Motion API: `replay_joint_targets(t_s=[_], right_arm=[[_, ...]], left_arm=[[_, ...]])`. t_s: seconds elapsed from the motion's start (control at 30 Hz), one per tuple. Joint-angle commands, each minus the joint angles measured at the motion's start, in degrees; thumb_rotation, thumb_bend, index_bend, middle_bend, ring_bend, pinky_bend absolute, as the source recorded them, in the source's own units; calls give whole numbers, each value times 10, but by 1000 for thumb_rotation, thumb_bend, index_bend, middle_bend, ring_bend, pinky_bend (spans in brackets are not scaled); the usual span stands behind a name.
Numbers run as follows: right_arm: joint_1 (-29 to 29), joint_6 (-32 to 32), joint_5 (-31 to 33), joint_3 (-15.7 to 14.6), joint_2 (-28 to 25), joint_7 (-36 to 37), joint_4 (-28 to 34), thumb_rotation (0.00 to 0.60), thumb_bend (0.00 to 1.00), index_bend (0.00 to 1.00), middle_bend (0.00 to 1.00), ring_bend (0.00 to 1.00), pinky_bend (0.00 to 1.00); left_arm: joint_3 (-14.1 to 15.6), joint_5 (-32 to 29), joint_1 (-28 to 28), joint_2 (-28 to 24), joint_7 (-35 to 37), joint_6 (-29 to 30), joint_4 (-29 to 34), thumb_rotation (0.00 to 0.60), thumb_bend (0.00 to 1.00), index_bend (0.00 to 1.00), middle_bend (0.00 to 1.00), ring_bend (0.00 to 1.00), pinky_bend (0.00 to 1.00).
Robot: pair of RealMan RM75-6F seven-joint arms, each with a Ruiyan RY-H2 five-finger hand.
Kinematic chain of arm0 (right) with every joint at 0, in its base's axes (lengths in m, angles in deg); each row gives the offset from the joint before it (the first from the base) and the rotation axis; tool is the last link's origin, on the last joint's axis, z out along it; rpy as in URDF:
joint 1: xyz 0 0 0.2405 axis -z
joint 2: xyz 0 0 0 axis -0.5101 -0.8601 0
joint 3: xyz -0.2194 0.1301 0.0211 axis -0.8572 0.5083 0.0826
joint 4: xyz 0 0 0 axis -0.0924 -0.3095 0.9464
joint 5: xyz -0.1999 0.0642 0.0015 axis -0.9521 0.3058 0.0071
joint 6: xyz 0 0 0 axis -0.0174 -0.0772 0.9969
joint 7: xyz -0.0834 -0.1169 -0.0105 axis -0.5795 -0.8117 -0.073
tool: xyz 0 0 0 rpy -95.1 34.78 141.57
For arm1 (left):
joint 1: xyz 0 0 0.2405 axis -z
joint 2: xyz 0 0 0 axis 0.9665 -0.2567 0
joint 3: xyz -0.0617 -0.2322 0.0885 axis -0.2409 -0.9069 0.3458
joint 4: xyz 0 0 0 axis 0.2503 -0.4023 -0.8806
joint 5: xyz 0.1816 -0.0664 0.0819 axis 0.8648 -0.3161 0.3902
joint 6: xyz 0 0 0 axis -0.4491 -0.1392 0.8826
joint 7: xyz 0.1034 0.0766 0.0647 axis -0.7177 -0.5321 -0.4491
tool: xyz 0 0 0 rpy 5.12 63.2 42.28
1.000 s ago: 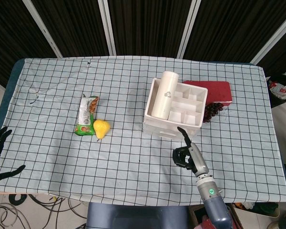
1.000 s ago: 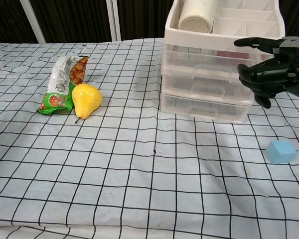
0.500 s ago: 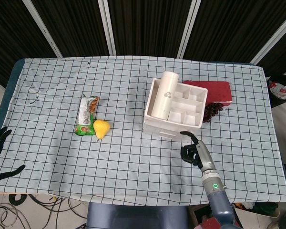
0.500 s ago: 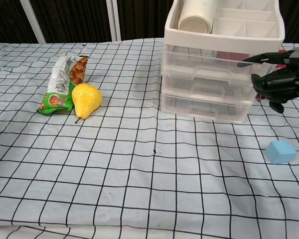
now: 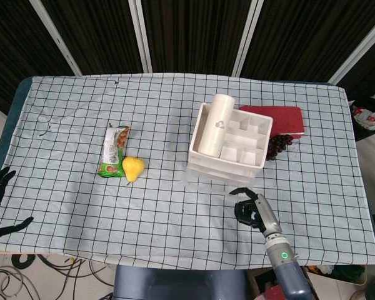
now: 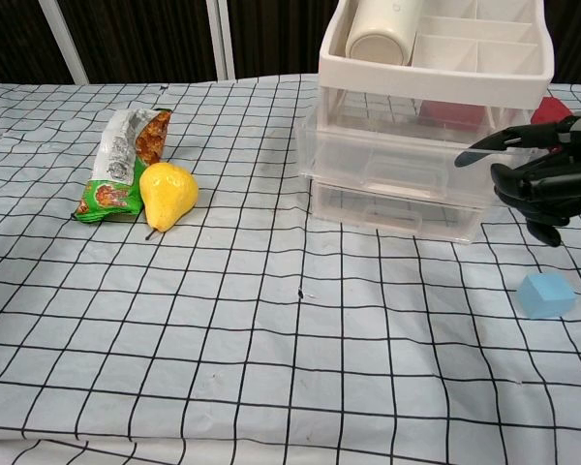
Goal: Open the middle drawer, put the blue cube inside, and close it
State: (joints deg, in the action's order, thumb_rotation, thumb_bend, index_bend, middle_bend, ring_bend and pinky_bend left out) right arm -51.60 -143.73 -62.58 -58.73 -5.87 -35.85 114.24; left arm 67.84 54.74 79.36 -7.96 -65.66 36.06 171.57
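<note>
A white cylindrical bottle (image 6: 384, 39) lies in the tray atop the clear plastic drawer unit (image 6: 407, 145) — top drawer (image 6: 392, 167) protruding; small blue cube (image 6: 546, 294) front-right, yellow pear (image 6: 167, 194) left.

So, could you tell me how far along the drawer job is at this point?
Done: the top drawer is pulled partway out of the drawer unit. In hand: nothing is carried; the right robot hand sits beside the drawer's right end with fingers curled. Left: the blue cube lies on the cloth, so it must be picked up, placed inside, and the drawer closed.
</note>
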Motion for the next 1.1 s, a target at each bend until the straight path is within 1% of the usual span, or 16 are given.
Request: replay_joint_targets(t_s=[0.03, 0.07, 0.13, 0.17, 0.2, 0.27, 0.37, 0.43, 0.5, 0.63, 0.7, 0.8, 0.93, 1.03, 1.1], right_arm=[[7, 6, -14, -11, -8, 5, 6, 600, 546, 156, 796, 839, 766], [10, 8, -24, -18, -12, 7, 8, 600, 541, 93, 795, 839, 765], [14, 13, -43, -28, -18, 8, 11, 600, 521, 23, 793, 839, 765], [17, 14, -54, -33, -21, 9, 12, 600, 500, 4, 793, 839, 766], [21, 14, -69, -40, -24, 12, 14, 600, 482, 0, 792, 839, 766], [28, 12, -88, -48, -29, 17, 15, 600, 413, 0, 792, 839, 765], [41, 5, -117, -61, -41, 24, 18, 600, 357, 0, 792, 838, 765], [51, -3, -139, -69, -52, 29, 22, 600, 353, 0, 792, 838, 765], [67, -19, -176, -82, -69, 33, 22, 600, 353, 0, 792, 839, 765], [95, -48, -246, -115, -105, 24, 4, 600, 334, 0, 792, 838, 765], [113, -63, -272, -131, -129, 34, -9, 600, 312, 0, 792, 839, 765], [130, -76, -288, -142, -154, 52, -35, 600, 281, 0, 792, 839, 766], [137, -73, -284, -150, -166, 53, -70, 600, 187, 0, 799, 845, 766], [132, -54, -273, -159, -159, 14, -104, 600, 119, 1, 811, 857, 767], [126, -39, -260, -160, -144, -16, -125, 600, 107, 8, 818, 865, 767]], left_arm=[[0, 0, 0, 0, 0, 0, 0, 600, 22, 0, 0, 0, 0], [0, 0, 0, 0, 0, 0, 0, 600, 22, 0, 0, 0, 0], [0, 0, 0, 0, 0, 0, 0, 600, 22, 0, 0, 0, 0], [0, 0, 0, 0, 0, 0, -1, 600, 22, 0, 0, 0, 0], [0, 1, 0, 0, 0, 1, -1, 600, 22, 0, 0, 0, 0], [0, 1, 0, 0, 0, 1, -1, 600, 22, 0, 0, 0, 0], [1, 2, -1, 0, 1, 3, -1, 600, 22, 0, 0, 0, 0], [1, 3, -2, 0, 1, 4, -1, 600, 22, 0, 0, 0, 0], [1, 3, -2, -1, 2, 5, -2, 600, 22, 0, 0, 0, 0], [2, 6, -2, -1, 2, 6, -3, 600, 22, 0, 0, 0, 0], [3, 8, -2, 0, 1, 6, -3, 600, 23, 0, 0, 0, 0], [4, 10, -3, 0, -1, 6, -3, 600, 24, 0, 0, 0, 0], [5, 11, -3, 1, -4, 6, -2, 600, 23, 0, 0, 0, 0], [5, 11, -3, 2, -6, 7, -1, 600, 23, 0, 0, 0, 0], [5, 11, -3, 3, -8, 7, -1, 600, 23, 0, 0, 0, 0]])
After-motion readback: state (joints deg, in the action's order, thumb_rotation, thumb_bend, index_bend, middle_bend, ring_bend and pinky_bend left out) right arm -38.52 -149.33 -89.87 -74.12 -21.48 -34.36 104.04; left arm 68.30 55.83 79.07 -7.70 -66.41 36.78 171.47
